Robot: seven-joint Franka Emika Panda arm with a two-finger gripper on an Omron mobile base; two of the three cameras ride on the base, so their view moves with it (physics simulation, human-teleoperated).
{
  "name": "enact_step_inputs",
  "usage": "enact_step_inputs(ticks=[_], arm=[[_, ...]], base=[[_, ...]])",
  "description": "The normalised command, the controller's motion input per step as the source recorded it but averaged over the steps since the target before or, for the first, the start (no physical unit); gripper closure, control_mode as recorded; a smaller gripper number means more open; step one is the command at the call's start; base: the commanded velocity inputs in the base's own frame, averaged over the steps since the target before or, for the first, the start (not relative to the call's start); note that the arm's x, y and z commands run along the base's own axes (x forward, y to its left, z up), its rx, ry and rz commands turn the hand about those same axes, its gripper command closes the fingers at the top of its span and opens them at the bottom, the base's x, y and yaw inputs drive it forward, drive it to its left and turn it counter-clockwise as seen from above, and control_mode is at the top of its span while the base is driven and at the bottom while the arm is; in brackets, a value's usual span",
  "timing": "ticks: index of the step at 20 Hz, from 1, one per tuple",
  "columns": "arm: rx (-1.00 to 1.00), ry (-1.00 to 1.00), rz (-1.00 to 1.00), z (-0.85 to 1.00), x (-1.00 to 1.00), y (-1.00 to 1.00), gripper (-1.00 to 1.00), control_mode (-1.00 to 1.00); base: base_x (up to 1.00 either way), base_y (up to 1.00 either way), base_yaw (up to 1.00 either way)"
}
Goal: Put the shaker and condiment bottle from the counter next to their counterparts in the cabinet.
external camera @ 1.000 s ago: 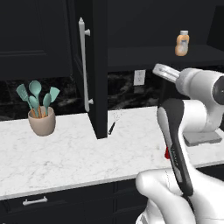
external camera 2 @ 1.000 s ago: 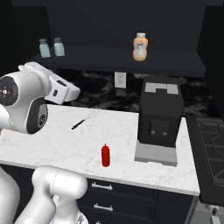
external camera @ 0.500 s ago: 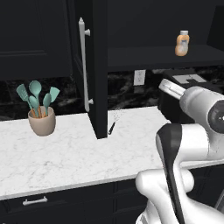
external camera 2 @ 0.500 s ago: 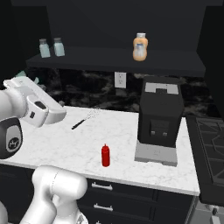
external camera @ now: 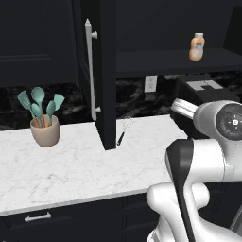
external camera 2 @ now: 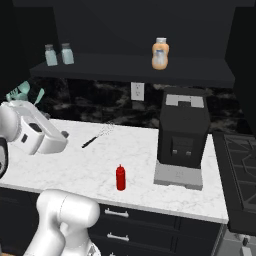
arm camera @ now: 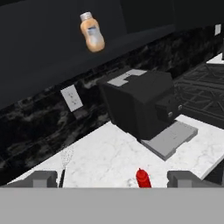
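The red condiment bottle [external camera 2: 120,177] stands upright on the white marble counter [external camera 2: 80,165] in front of the coffee machine. In the hand view the condiment bottle [arm camera: 142,178] shows low between the fingertips, some way off. My gripper [arm camera: 113,180] is open and empty, hovering over the counter's left part [external camera 2: 62,135]. Two pale teal-grey shakers [external camera 2: 50,54] [external camera 2: 67,53] stand side by side on the cabinet shelf [external camera 2: 125,67]; which is the task's shaker I cannot tell. The orange counterpart bottle [external camera 2: 160,52] [external camera: 197,46] stands further right on that shelf.
A black coffee machine [external camera 2: 182,135] sits on the counter to the right of the red bottle. A whisk [external camera 2: 94,138] lies near the back wall. The cabinet door [external camera: 106,71] stands open over the counter, with a utensil pot [external camera: 45,128] to its left. A stove [external camera 2: 242,165] borders the right end.
The arm has swung: the hand dropped from shoulder height to well above the counter's left part. The jaws stayed open. The red bottle and shelf items did not move.
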Motion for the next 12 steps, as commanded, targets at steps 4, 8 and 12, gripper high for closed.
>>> enact_step_inputs(ticks=[4,8,12], arm=[[-0.08,0.08,0.00,-0.54,-0.03,-0.02,-1.00,-1.00],[-0.08,-0.02,0.00,-0.73,0.03,-0.01,-1.00,-1.00],[-0.16,-0.07,0.00,-0.98,0.00,-0.09,-1.00,-1.00]], base=[[0.00,0.00,0.00],[0.00,0.00,0.00],[0.00,0.00,0.00]])
